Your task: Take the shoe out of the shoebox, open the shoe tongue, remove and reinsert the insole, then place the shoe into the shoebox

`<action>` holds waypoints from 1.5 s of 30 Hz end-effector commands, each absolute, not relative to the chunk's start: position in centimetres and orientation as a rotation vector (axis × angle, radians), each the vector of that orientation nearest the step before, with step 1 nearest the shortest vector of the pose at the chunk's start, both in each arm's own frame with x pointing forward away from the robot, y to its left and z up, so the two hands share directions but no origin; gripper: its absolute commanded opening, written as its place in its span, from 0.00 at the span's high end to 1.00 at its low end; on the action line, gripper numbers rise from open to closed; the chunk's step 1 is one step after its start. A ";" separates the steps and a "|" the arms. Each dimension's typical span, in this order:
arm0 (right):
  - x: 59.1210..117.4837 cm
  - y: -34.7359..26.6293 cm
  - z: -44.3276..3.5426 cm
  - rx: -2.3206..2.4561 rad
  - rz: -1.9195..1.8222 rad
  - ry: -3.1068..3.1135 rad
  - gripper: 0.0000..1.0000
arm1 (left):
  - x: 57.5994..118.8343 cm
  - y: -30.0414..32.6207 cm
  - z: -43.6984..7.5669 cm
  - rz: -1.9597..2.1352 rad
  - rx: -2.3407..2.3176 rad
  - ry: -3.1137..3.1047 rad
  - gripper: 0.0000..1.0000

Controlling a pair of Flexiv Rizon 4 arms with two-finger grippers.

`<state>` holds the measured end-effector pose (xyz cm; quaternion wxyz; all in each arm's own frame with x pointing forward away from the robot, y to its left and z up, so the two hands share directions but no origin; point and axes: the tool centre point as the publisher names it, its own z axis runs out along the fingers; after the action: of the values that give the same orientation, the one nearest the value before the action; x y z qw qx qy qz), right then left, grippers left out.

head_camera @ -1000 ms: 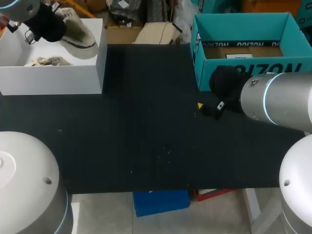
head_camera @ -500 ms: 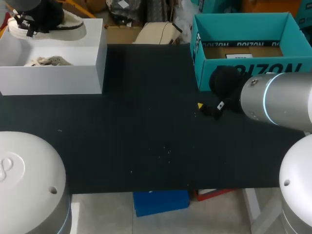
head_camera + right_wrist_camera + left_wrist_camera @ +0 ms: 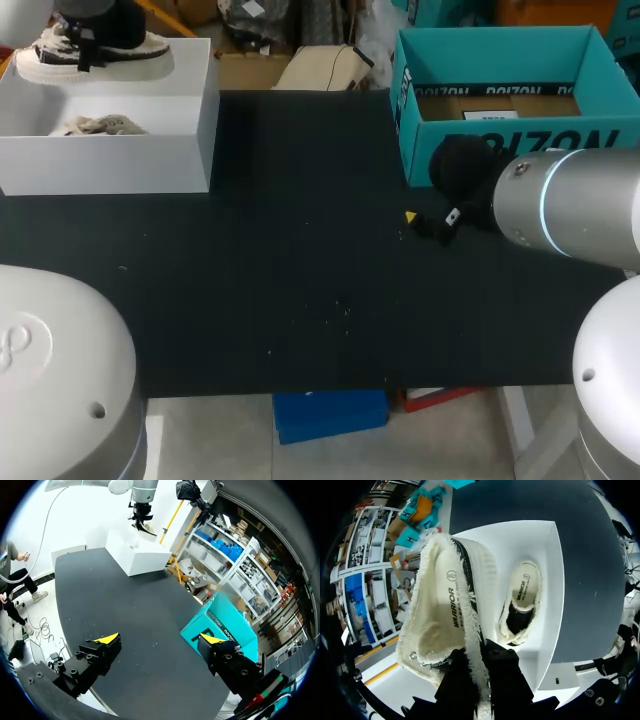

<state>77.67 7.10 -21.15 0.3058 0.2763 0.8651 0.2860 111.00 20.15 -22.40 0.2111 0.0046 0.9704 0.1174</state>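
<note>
The left claw (image 3: 479, 652), clamped on the shoe (image 3: 442, 615) by its collar, has swung it level above the far rim of the white shoebox (image 3: 150, 150); its return to the box looks nearly done. The right claw (image 3: 160, 647) hangs spread, well apart from that box.

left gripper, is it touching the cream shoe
Touching. The left wrist view shows the left gripper pinching the cream shoe by its frayed collar edge, one black finger on each side.

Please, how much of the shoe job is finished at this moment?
Done: the cream canvas shoe is lifted out of the white rectangular shoebox. In hand: the left fingers clamp its frayed rim above the box. Left: return to the box. The right fingers are open, holding nothing.
</note>
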 end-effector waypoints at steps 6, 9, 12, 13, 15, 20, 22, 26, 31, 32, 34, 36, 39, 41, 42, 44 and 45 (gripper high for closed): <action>77.6 7.1 -21.3 0.732 0.758 2.288 0.00 | 114.8 21.3 -25.3 0.340 0.009 2.749 1.00; 77.6 7.1 -21.3 0.732 0.758 2.288 0.00 | 115.6 21.5 -26.1 0.354 0.018 2.751 1.00; 77.6 7.1 -21.3 0.732 0.758 2.288 0.00 | 116.1 21.6 -26.6 0.354 0.020 2.756 1.00; 77.6 7.1 -21.3 0.732 0.758 2.288 0.00 | 116.3 21.6 -26.9 0.358 0.021 2.757 1.00; 77.6 7.1 -21.3 0.732 0.758 2.288 0.00 | 116.6 21.7 -27.3 0.356 0.019 2.764 1.00; 77.6 7.1 -21.3 0.732 0.758 2.288 0.00 | 117.0 21.6 -28.5 0.381 0.023 2.772 1.00; 77.6 7.1 -21.3 0.732 0.758 2.288 0.00 | 117.1 21.6 -29.0 0.381 0.021 2.778 1.00; 77.6 7.1 -21.3 0.732 0.758 2.288 0.00 | 117.4 21.7 -30.0 0.393 0.024 2.788 1.00; 77.6 7.1 -21.3 0.732 0.758 2.288 0.00 | 117.7 21.8 -31.4 0.399 0.014 2.802 1.00; 77.6 7.1 -21.3 0.732 0.758 2.288 0.00 | 117.7 21.8 -31.6 0.400 0.012 2.804 1.00; 77.6 7.1 -21.3 0.732 0.758 2.288 0.00 | 117.9 21.8 -32.0 0.400 0.011 2.809 1.00; 77.6 7.1 -21.3 0.732 0.758 2.288 0.00 | 118.0 21.9 -32.4 0.406 0.008 2.814 1.00; 77.6 7.1 -21.3 0.732 0.758 2.288 0.00 | 118.2 22.0 -33.0 0.417 0.007 2.816 1.00; 77.6 7.1 -21.3 0.732 0.758 2.288 0.00 | 118.3 21.9 -33.4 0.425 0.011 2.816 1.00; 77.6 7.1 -21.3 0.732 0.758 2.288 0.00 | 118.3 21.9 -33.7 0.427 0.013 2.817 1.00; 77.6 7.1 -21.3 0.732 0.758 2.288 0.00 | 118.2 21.9 -34.0 0.437 0.020 2.817 1.00; 77.6 7.1 -21.3 0.732 0.758 2.288 0.00 | 118.2 21.9 -34.1 0.441 0.021 2.816 1.00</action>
<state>77.67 7.10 -21.15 0.3057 0.2762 0.8651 0.2860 117.69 22.04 -33.66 0.1456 0.0071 0.9779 0.1497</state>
